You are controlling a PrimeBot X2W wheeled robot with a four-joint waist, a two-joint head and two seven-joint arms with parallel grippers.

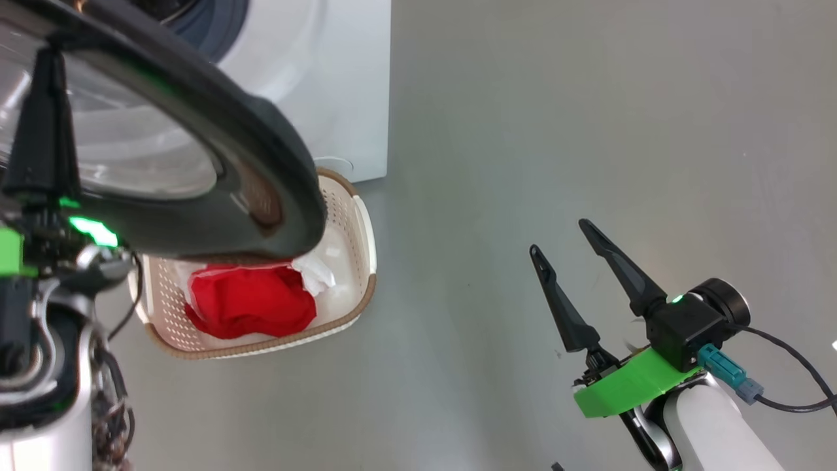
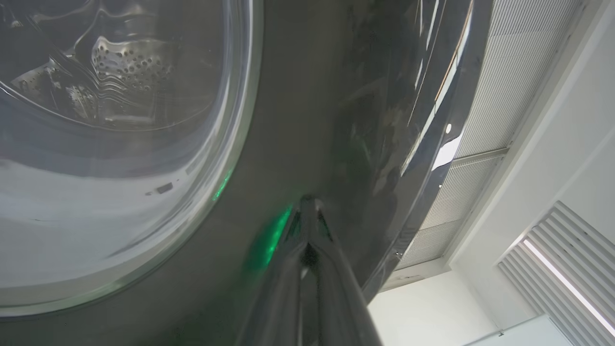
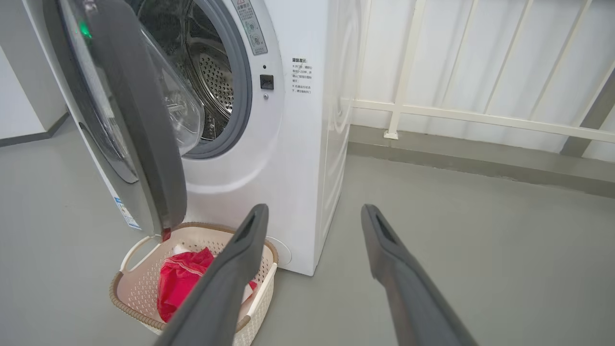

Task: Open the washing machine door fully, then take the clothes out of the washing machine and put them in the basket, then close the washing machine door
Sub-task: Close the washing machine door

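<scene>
Washing machine door: standing swung out from the washing machine, partway open and seen nearly edge-on in the right wrist view, its lower edge hanging just above the far end of the basket. Showing a wide glossy black rim and a bulging clear glass bowl, and leaving the grey rubber ring and the perforated steel drum in sight beside it.

Left gripper: holding both dark fingers pressed together with nothing between them. Resting its tips against the door's black rim, just outside the glass, and meeting their own reflection there.

Right gripper: hanging over the grey floor, well apart from the basket and the door. Spreading its fingers wide, gripping nothing and touching nothing.

Clothes: lying bunched inside the basket, bright red, with some white cloth just beside the red.

Basket again: sitting on the floor close against the lower front of the machine, under the door.
</scene>
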